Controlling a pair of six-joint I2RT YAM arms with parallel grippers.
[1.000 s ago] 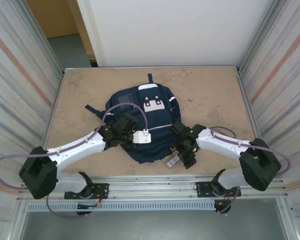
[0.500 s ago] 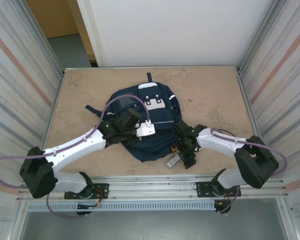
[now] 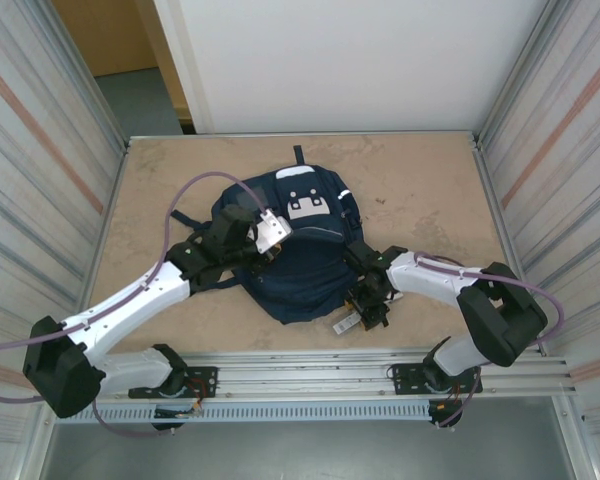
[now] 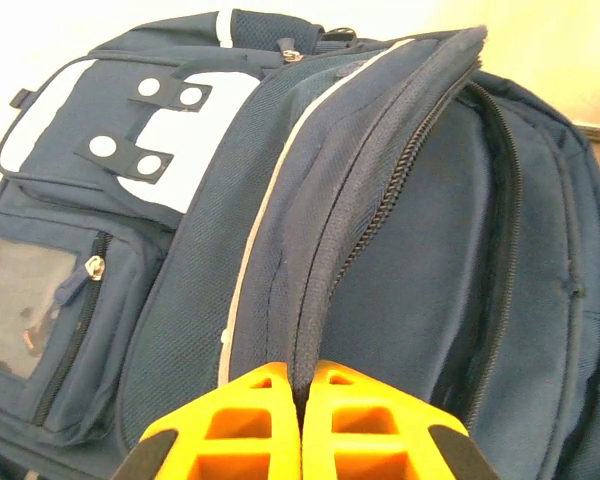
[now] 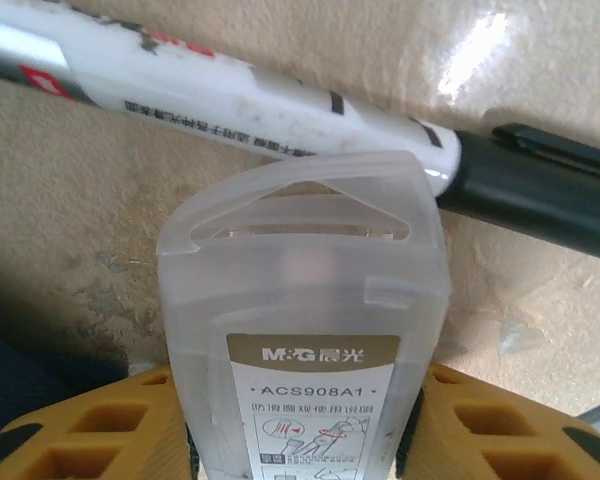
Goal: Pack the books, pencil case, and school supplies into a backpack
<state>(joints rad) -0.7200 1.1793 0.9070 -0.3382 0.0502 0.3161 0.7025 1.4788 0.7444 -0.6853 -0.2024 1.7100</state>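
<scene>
While left pincer clamps navy backpack fabric, right pincer flanks translucent plastic box, grip unclear.

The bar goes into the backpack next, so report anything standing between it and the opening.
Nothing visible does. The bar lies between the fingers of the right gripper, at the near right edge of the backpack; the left gripper pinches the zipper flap, holding it open. The pen lies just past the bar's tip.

Woven cloth backpack, frosted plastic box, glossy smooth tbl
</scene>
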